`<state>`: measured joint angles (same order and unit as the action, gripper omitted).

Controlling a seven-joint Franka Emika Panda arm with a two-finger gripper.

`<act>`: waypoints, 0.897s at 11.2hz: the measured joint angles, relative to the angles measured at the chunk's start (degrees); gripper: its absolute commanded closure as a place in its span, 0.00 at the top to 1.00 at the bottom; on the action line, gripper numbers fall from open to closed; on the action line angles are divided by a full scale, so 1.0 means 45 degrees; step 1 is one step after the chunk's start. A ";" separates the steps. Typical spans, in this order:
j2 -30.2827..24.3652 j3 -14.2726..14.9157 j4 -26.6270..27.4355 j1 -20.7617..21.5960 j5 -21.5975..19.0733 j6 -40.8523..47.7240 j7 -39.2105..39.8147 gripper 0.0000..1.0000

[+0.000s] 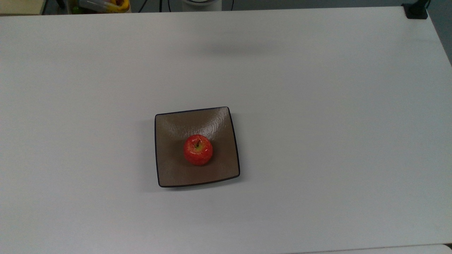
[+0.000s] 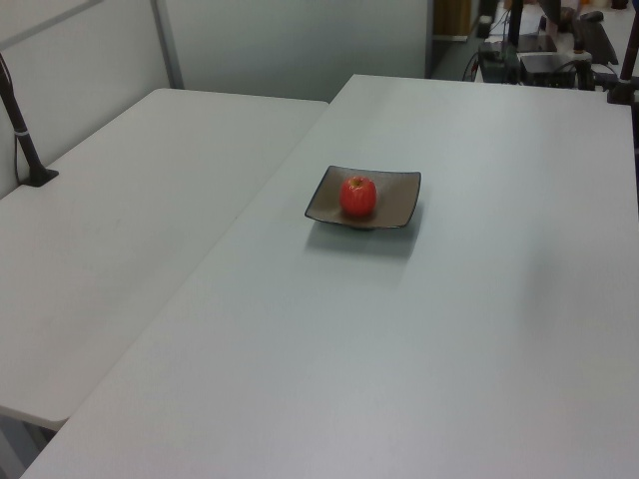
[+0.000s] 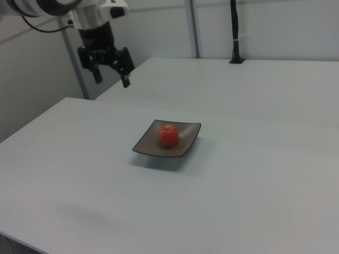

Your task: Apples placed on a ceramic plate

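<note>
apple (image 3: 168,135) on plate (image 3: 148,144), gripper (image 3: 112,80) spread, well apart

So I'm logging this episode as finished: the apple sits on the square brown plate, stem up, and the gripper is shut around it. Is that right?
Not quite. The apple does sit stem up on the square brown plate, but the gripper is not shut around it. The right view shows it open, raised high above the table and well off toward the right view's left, holding nothing.

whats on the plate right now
One red apple sits stem up near the middle of the plate. The patch of plate beneath the apple is covered.
</note>
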<state>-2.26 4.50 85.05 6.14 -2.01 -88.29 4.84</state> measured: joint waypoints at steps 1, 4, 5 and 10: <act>-0.0329 -0.0029 0.0212 0.0047 -0.0133 0.0557 -0.0621 1.00; -0.0906 -0.0498 0.1517 0.0354 -0.0505 0.0678 -0.1189 1.00; -0.0935 -0.0922 0.1915 0.0368 -0.0505 0.0287 -0.1310 1.00; -0.0371 -0.1292 0.2655 0.0121 -0.0505 -0.2504 -0.1238 1.00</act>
<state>-3.93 -1.31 96.99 6.69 -4.28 -99.55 -0.73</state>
